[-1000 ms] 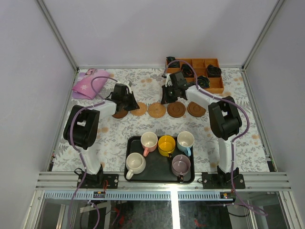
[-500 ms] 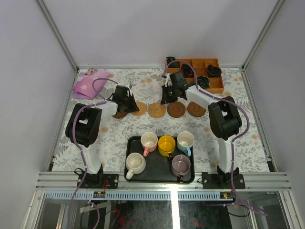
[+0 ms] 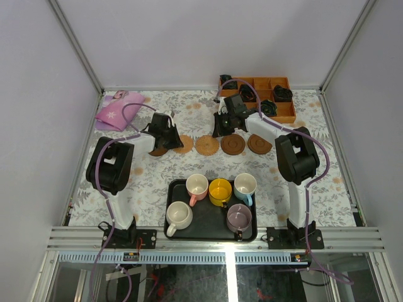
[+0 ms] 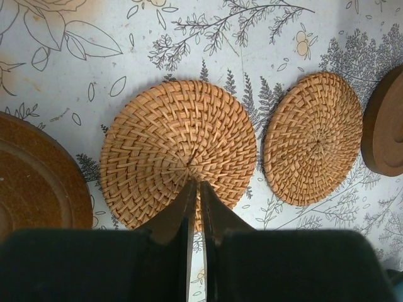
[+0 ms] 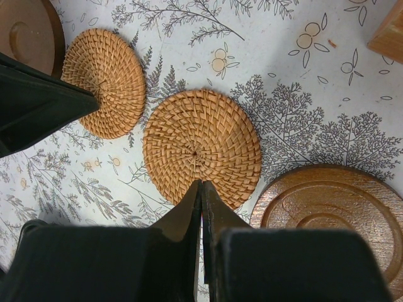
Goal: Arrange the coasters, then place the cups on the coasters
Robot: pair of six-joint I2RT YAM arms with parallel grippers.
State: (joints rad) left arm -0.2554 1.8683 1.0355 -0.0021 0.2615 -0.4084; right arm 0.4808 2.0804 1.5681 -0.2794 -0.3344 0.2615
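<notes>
Five coasters lie in a row across the table: a dark one (image 3: 155,151) half under my left gripper, two woven tan ones (image 3: 184,145) (image 3: 206,145), then two dark wooden ones (image 3: 232,144) (image 3: 258,143). My left gripper (image 3: 178,141) (image 4: 196,184) is shut, its tips over the middle of the left woven coaster (image 4: 178,154), nothing between them. My right gripper (image 3: 215,134) (image 5: 201,182) is shut too, tips at the back right edge of the other woven coaster (image 5: 201,148). The pink (image 3: 197,185), yellow (image 3: 220,189), light blue (image 3: 245,184), cream (image 3: 179,215) and mauve (image 3: 239,217) cups stand on the black tray (image 3: 211,229).
An orange wooden compartment box (image 3: 284,110) with black coiled items sits at the back right, close behind my right arm. A pink cloth (image 3: 117,112) lies at the back left. The tray fills the near middle between the arm bases.
The left arm's elbow has swung in and its gripper has edged slightly toward the left woven coaster. The coasters, cups and right arm have not moved.
</notes>
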